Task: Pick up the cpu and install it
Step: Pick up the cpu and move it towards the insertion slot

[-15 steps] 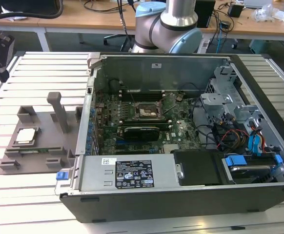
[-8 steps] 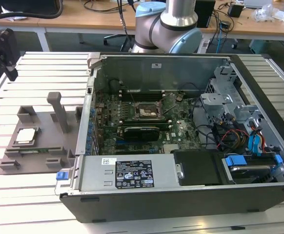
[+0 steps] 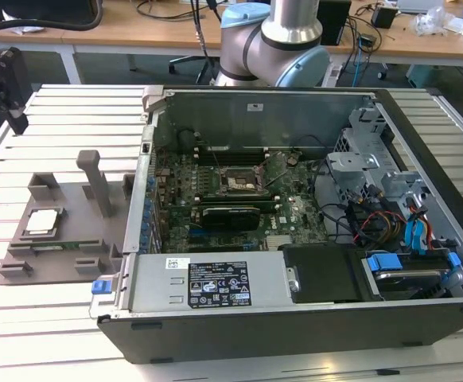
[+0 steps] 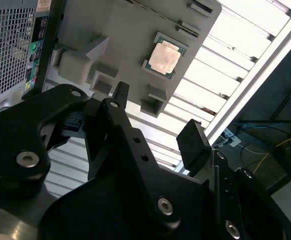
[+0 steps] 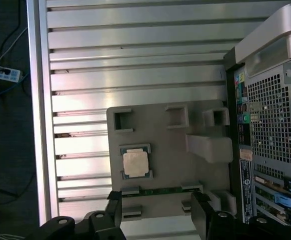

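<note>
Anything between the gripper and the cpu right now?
Nothing visible. The cpu lies uncovered in its recess on the grey fixture, with the open gripper hanging apart from it. The fixture's upright post stands to the exterior view's right of the cpu, off that line.

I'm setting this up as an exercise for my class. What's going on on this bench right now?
A robot arm is working beside an open computer case on a slatted table. The cpu lies in a recess of the grey holder tray, at the exterior view's left of the case. The claw hangs above the table near that tray, open and empty, not touching the cpu. The cpu has not yet been picked up or installed.
</note>
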You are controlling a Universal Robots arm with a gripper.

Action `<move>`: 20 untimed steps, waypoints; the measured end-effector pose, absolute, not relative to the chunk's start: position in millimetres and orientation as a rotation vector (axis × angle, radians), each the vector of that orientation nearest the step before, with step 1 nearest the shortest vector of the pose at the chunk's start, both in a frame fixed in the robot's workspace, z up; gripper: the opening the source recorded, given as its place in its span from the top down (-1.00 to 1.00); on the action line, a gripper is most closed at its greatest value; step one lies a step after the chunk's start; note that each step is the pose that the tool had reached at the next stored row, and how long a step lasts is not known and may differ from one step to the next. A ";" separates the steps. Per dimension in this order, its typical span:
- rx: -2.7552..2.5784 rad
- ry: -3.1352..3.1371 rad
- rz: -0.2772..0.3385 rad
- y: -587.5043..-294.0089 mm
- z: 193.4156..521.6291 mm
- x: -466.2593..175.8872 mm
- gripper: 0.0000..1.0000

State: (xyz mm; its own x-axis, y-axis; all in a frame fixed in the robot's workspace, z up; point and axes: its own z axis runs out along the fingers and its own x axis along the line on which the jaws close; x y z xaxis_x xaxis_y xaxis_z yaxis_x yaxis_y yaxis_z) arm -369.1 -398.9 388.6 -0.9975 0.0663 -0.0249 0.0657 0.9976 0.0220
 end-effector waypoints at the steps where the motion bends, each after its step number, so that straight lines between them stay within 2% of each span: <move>1: 0.103 3.114 0.033 -398.8 388.5 -369.1 -0.33; 20: 0.103 3.114 0.033 -398.8 366.1 -369.8 -0.33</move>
State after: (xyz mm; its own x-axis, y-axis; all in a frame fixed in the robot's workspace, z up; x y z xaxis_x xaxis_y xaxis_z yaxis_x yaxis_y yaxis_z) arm -369.8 -398.8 366.1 -0.9975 0.0663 -0.0250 0.0658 0.9976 0.0220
